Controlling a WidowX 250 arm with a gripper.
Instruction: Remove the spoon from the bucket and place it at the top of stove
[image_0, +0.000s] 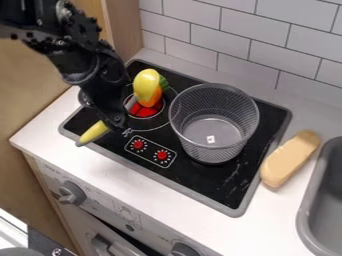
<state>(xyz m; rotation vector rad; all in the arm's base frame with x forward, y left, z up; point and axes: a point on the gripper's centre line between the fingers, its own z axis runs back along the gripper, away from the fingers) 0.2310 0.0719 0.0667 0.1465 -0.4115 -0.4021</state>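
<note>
At the left part of the black stove, in the camera view, the black gripper hangs down from the upper left. The spoon lies across behind its lower end: the yellow handle comes out to the near left, above the stove's grey rim, and a grey part shows on the far right side. I cannot tell if the gripper is wide, narrow or holding the spoon.

The wire bucket stands upright on the stove, to the right of the gripper, so the spoon is outside of it. Between them, over the red-centred burner, is a yellow and orange toy with some green. Nearer are two red dials printed on the black surface.

The stove is set in a white bench. On its right side lies a tan block, just beside the grey sink. Behind rises a wall of white tiles; brown panels stand at left. The near front carries grey knobs.
</note>
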